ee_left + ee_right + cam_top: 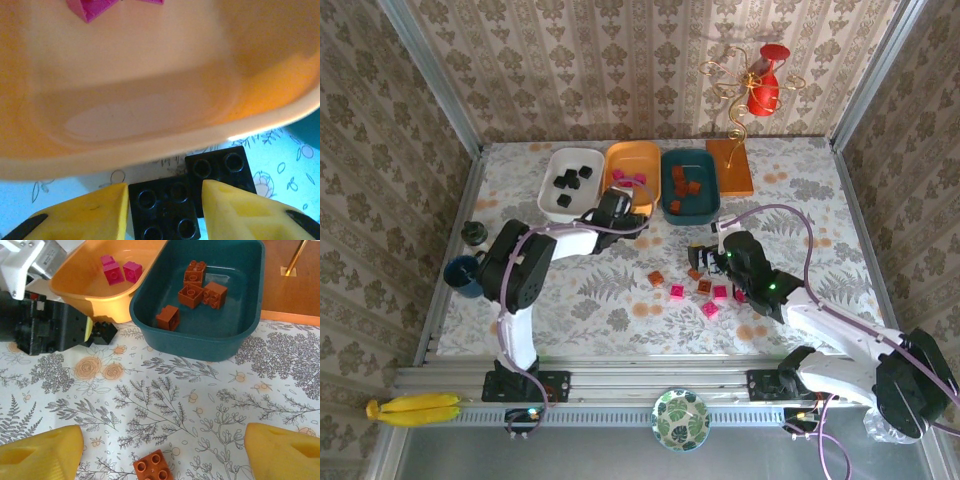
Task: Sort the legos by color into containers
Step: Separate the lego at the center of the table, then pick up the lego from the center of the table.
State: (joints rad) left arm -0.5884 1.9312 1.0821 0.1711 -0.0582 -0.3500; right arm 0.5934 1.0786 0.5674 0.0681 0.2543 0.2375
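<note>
Near, right yellow fingers [40, 452] spread apart; farther, left yellow fingers [90, 212] clamped on a small black plastic brick [165, 212].
A small orange-brown plastic brick [152, 467] lies on the floral counter [165, 390] between the right pair, and the black brick sits just beside the shallow orange-yellow plastic tray [150, 157].

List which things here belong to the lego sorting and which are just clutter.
Job: white tray, orange-yellow tray, teal tray, loose bricks on the table, black brick beside the orange-yellow tray.
Clutter: blue mug, bananas, patterned plate, orange-brown board, red vase.
</note>
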